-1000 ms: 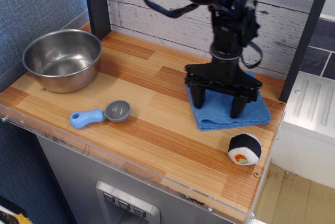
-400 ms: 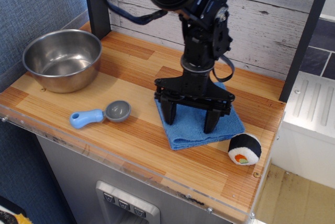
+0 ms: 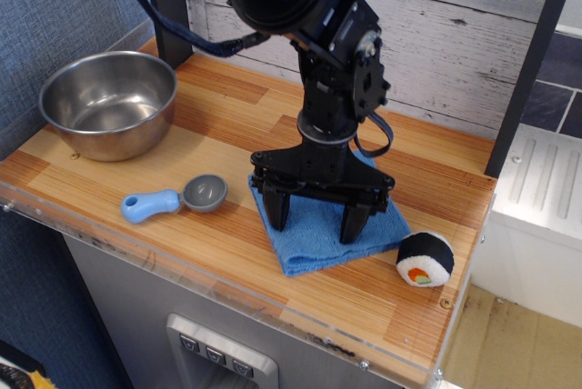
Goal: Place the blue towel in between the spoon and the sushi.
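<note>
A single raised camera looks down at an angle onto the wooden counter (image 3: 227, 253) from its front.

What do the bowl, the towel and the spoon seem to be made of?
Bowl: likely steel, shiny with reflections. Blue towel: soft cloth with a nappy surface and folded edges. Spoon: probably plastic, with a smooth light-blue handle and a matte grey scoop.

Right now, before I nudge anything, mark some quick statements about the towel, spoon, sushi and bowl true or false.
1. The blue towel lies between the spoon and the sushi. True.
2. The claw is spread wide, fingers down on the towel. True.
3. The sushi sits inside the steel bowl. False: it is on the counter, right of the towel.
4. The spoon lies on the towel. False: it lies apart, left of it.
</note>
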